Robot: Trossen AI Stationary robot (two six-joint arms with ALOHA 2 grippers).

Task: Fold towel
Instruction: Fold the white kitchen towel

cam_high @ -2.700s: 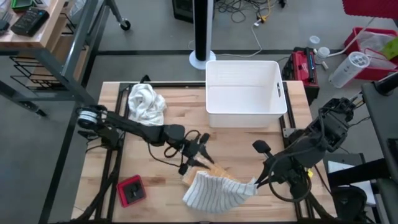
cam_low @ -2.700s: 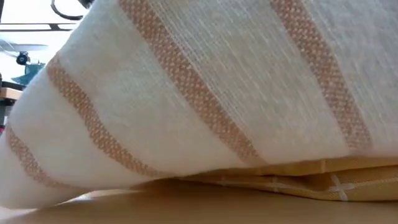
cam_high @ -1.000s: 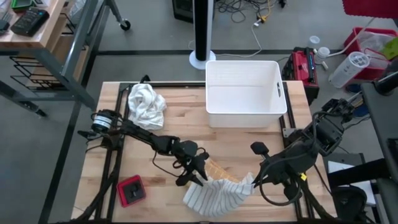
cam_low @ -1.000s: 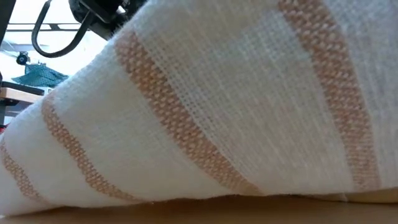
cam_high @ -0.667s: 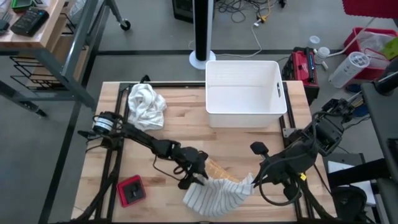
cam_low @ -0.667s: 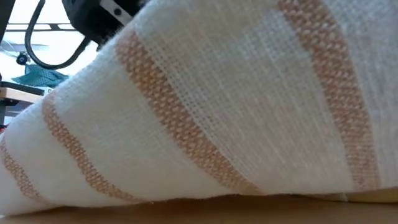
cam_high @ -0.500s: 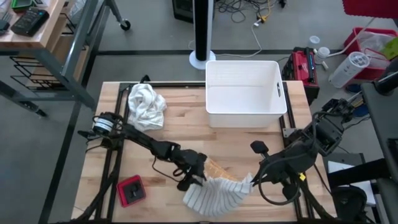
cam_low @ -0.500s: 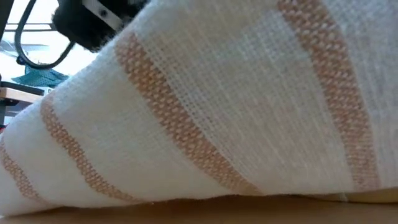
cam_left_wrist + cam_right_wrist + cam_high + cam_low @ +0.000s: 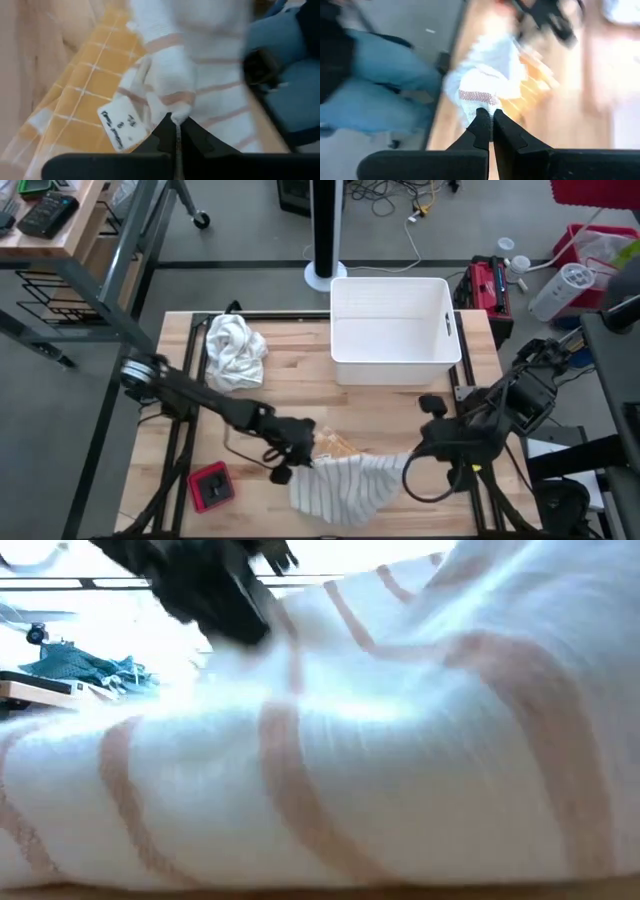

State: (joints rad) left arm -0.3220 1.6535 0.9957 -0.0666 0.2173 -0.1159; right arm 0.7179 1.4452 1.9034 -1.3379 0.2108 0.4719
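Two grippers, left (image 9: 303,463) and right (image 9: 412,452), each pinch their fingers closed on one white, tan-striped woven towel (image 9: 343,486) above the wooden surface (image 9: 380,405).

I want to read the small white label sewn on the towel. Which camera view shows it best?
The left wrist view: the white label lies close up beside the yellow checked cloth, just ahead of the left end effector, though its writing is blurred. The high view shows the striped towel and the yellow cloth from too far off to read the label; the low and right wrist views show no label.
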